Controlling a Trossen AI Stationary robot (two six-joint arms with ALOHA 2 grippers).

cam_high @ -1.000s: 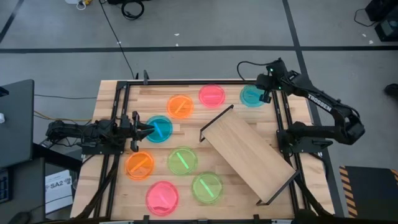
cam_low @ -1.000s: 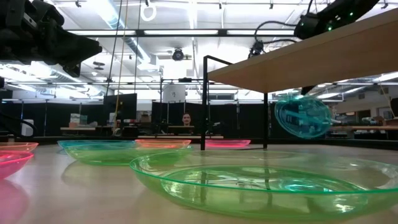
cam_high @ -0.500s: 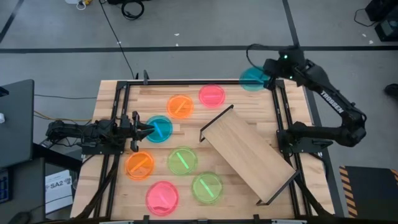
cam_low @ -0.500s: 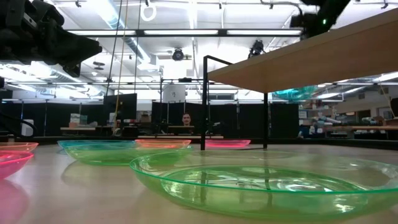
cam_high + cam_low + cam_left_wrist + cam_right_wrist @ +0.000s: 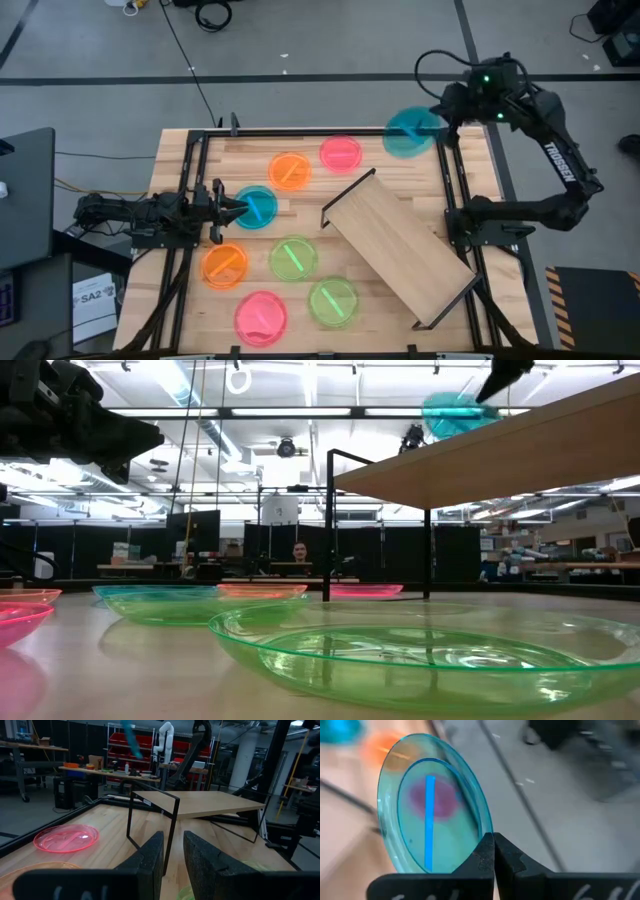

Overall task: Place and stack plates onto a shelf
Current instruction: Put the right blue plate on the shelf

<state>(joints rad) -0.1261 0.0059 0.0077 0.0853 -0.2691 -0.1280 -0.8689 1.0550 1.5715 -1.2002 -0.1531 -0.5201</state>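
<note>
- High view: right gripper [image 5: 443, 117] at the table's one o'clock corner, fingers pinched on a translucent blue round plastic plate [image 5: 409, 131] lifted above the tabletop.
- Left gripper [image 5: 222, 208] at nine o'clock, fingers slightly parted, empty.

A grey concrete floor [image 5: 320, 40] crossed by dark tape lines surrounds the slatted light-wood bench [image 5: 300, 215]. Long white ceiling lights [image 5: 300, 412] run over the dim hall, where red metal shelving racks [image 5: 150, 755] stand behind cluttered worktables [image 5: 100, 770].

Bright overhead strip lights, soft shadows, right wrist background blurred, perhaps motion
</note>
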